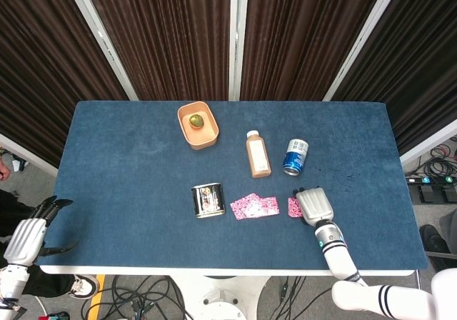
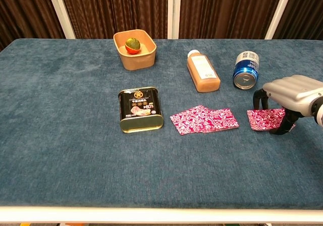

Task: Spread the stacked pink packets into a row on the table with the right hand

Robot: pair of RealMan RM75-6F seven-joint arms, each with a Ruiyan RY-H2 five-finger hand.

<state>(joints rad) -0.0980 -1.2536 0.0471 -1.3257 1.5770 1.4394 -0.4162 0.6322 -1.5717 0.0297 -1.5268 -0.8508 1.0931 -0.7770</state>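
A fan of overlapping pink packets [image 2: 204, 120] lies at mid table, seen from above as a short pink strip [image 1: 254, 206]. To its right, apart from the fan, lies a single pink packet [image 2: 267, 119]. My right hand [image 2: 292, 92] arches over this packet, fingers at its far left corner and thumb at its near right edge, pinching it against the cloth. In the head view the right hand [image 1: 315, 206] covers most of that packet [image 1: 292, 206]. Off the table's left front corner, my left hand [image 1: 28, 236] hangs with fingers apart and holds nothing.
A black and gold tin [image 2: 140, 109] lies left of the fan. Behind stand a brown juice bottle [image 2: 203, 72], a blue can [image 2: 246, 70] and a tan bowl [image 2: 143, 57] with a fruit in it. The table's front edge [image 2: 161, 211] runs below.
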